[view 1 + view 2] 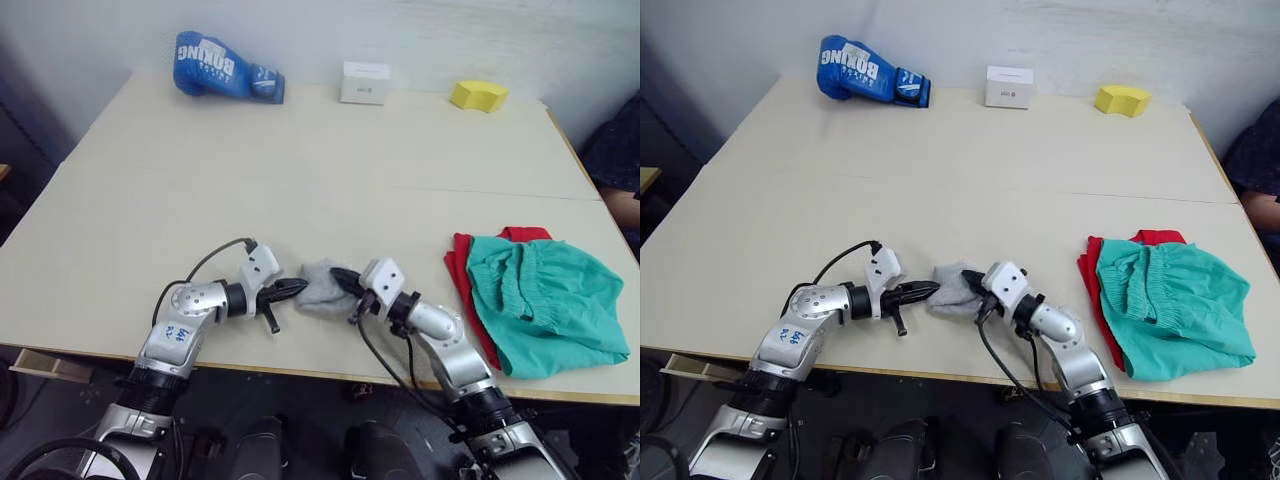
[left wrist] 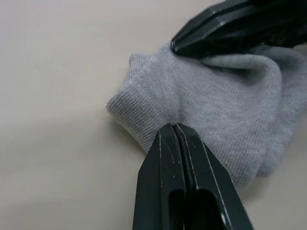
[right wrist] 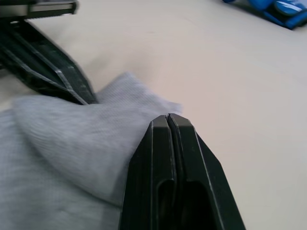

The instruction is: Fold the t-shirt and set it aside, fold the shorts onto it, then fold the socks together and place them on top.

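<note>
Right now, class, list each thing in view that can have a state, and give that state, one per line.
Socks: bunched, pinched from both sides.
Left gripper: shut on socks.
Right gripper: shut on socks.
Shorts: folded, lying on t-shirt.
T-shirt: folded, under shorts.
Boxing glove: lying on its side.

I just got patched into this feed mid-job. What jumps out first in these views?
Both hands meet at the table's near edge over the grey socks: the left hand and right hand are each pinched shut on the bundle from opposite sides. To the robot's right, the teal shorts lie on the red t-shirt. A blue boxing glove sits at the far edge.
</note>
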